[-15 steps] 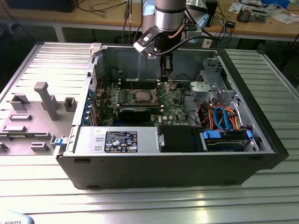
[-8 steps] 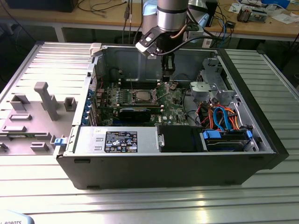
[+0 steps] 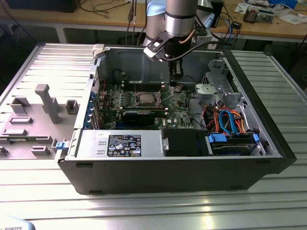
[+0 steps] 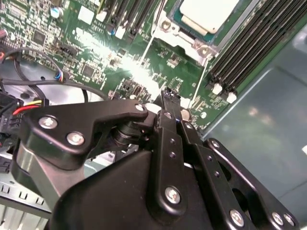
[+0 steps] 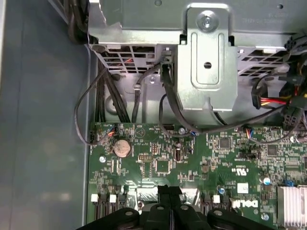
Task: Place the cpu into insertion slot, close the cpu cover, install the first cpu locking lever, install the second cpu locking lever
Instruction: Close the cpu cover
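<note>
At the exterior view's left, a grey plastic tray [image 3: 29, 129] lies on a ribbed metal table [image 3: 153, 211] beside an open computer case [image 3: 172, 177]. Inside, the flat, dull silver square chip [image 3: 146, 99] sits in its shiny-rimmed socket [image 3: 136, 99] on the green board [image 3: 180, 108]. The black gripper [image 3: 175, 85] hangs near it, toward the exterior view's right, fingers pressed together on nothing. The first wrist view adds a round coin battery [image 5: 122, 148].
</note>
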`<action>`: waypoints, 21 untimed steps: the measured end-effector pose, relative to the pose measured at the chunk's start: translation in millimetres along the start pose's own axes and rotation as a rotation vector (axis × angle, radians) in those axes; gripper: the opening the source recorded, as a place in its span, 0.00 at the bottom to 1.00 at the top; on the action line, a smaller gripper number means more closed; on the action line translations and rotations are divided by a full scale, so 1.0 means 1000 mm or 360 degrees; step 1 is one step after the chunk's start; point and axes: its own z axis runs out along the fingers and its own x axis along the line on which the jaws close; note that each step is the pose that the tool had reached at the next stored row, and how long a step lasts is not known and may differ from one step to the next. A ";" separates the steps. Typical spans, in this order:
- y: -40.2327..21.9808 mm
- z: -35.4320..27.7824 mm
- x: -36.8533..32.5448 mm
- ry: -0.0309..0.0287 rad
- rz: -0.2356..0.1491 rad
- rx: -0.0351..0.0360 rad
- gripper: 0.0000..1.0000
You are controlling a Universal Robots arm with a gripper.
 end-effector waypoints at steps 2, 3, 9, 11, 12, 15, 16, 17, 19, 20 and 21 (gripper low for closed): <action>0.0052 0.0021 0.0003 -0.00001 0.0000 0.0002 0.11; 0.0085 0.0027 0.0004 -0.00002 0.0000 0.0003 0.11; 0.0265 0.0077 0.0007 -0.00002 -0.0001 0.0034 0.11; 0.0275 0.0113 0.0008 -0.00001 -0.0002 0.0048 0.11; 0.0273 0.0143 0.0009 0.00004 -0.0002 0.0056 0.11; 0.0270 0.0171 0.0009 0.00001 -0.0004 0.0062 0.11; 0.0267 0.0170 0.0009 0.00000 -0.0006 0.0062 0.11; 0.0249 0.0170 0.0010 0.00023 -0.0009 0.0062 0.11; 0.0221 0.0168 0.0010 0.00034 -0.0009 0.0062 0.11; 0.0221 0.0169 0.0010 0.00040 -0.0009 0.0062 0.11; 0.0222 0.0169 0.0011 0.00047 -0.0009 0.0062 0.11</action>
